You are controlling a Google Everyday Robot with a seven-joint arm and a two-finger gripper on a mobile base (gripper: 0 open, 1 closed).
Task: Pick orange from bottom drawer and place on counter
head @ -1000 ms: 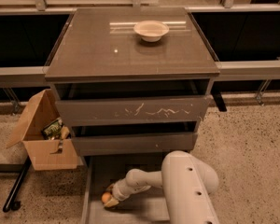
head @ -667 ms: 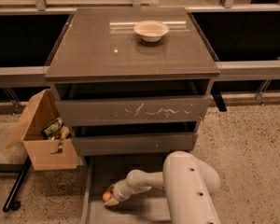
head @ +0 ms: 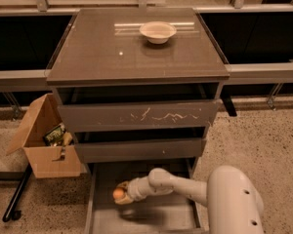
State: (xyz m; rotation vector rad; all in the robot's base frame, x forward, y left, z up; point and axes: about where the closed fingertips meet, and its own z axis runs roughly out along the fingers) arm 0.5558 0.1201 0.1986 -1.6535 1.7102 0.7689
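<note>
**Orange gripped, riding above drawer floor**

The gripper point(head: 121, 195) is hanging over the left-centre of the open bottom drawer point(head: 107, 175), at the end of a white arm point(head: 185, 186) reaching in from the lower right. Its fingers are pinching the orange point(head: 118, 194), one either side, w/ the fruit sitting at the tip, facing left. The orange is round, so no long axis or pointing direction is showing; only its lit front is visible, the rest is tucked into the gripper. A dark shadow is lying on the drawer floor below and to the right of the gripper, so the fruit is looking clear of the floor, not resting on it.

Vs. approx 1 s ago: gripper and orange are sitting higher in view and a bit further right, nearer the middle drawer point(head: 139, 150); the grip has tightened.

Nothing else is moving. The counter point(head: 102, 52) is carrying a cream bowl point(head: 157, 31) near its back edge, well apart from the orange. The top drawer point(head: 136, 116), front scratched white, is standing slightly out. A cardboard box point(head: 51, 162) is sitting on the floor just left of the cabinet.
</note>
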